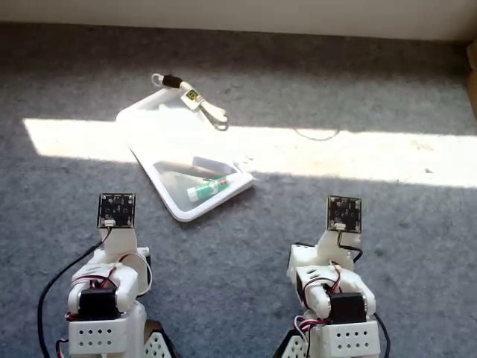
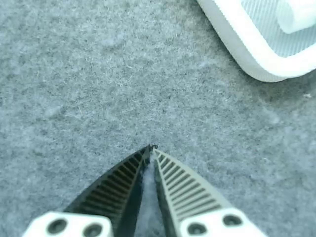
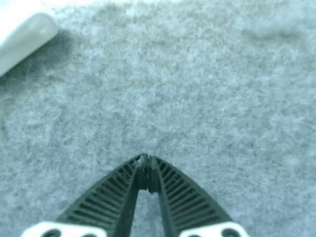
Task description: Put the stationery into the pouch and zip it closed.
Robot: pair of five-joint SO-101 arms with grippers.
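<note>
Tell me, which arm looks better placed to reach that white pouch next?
Left, probably. The pouch lies nearer the left gripper, its corner close ahead in the left wrist view; the right gripper sits farther off. Both are shut and would need to open first.

grey carpet [image 1: 358, 82] under a white pouch [image 1: 160, 138]

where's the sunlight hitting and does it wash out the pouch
High view: a bright sun band crosses the carpet, glaring out the far half of the pouch; its near half, with the green-capped tube, lies in shade. Left wrist view: pouch corner evenly lit, no glare.
</note>
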